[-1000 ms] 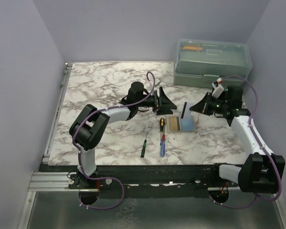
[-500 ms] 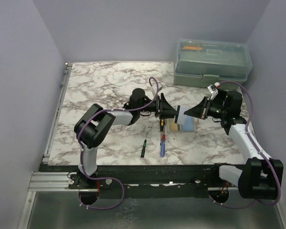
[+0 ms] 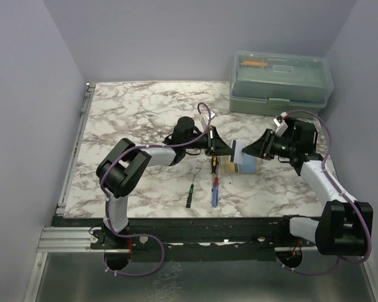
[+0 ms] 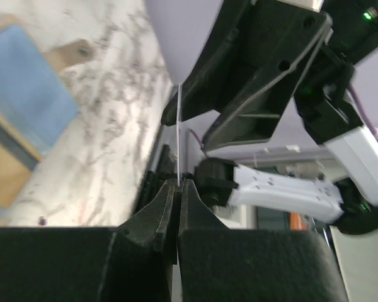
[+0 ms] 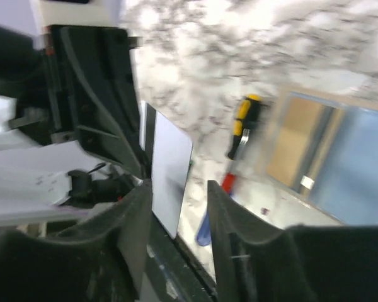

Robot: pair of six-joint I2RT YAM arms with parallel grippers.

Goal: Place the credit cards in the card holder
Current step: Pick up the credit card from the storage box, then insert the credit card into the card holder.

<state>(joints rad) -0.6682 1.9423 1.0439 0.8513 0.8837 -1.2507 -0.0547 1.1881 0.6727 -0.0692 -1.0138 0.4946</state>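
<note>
A pale credit card (image 3: 237,151) stands on edge in the air between my two grippers, just above the card holder (image 3: 225,167). The card holder lies open on the marble, tan with a blue card (image 5: 359,163) in it. My left gripper (image 4: 177,182) is shut on the card's near edge (image 4: 176,138), seen edge-on. My right gripper (image 5: 177,184) is open around the card's (image 5: 170,170) other end; the card stands near one finger with a gap to the other. In the top view the left gripper (image 3: 227,150) and right gripper (image 3: 244,151) nearly meet.
A translucent green toolbox (image 3: 281,82) stands at the back right. A yellow-and-black screwdriver (image 3: 213,162) lies just left of the card holder. A green screwdriver (image 3: 190,190) and a red-and-blue one (image 3: 215,190) lie nearer the front edge.
The left gripper came right and shut on the card that the right gripper carried in. The right gripper's jaws have opened off the card.
</note>
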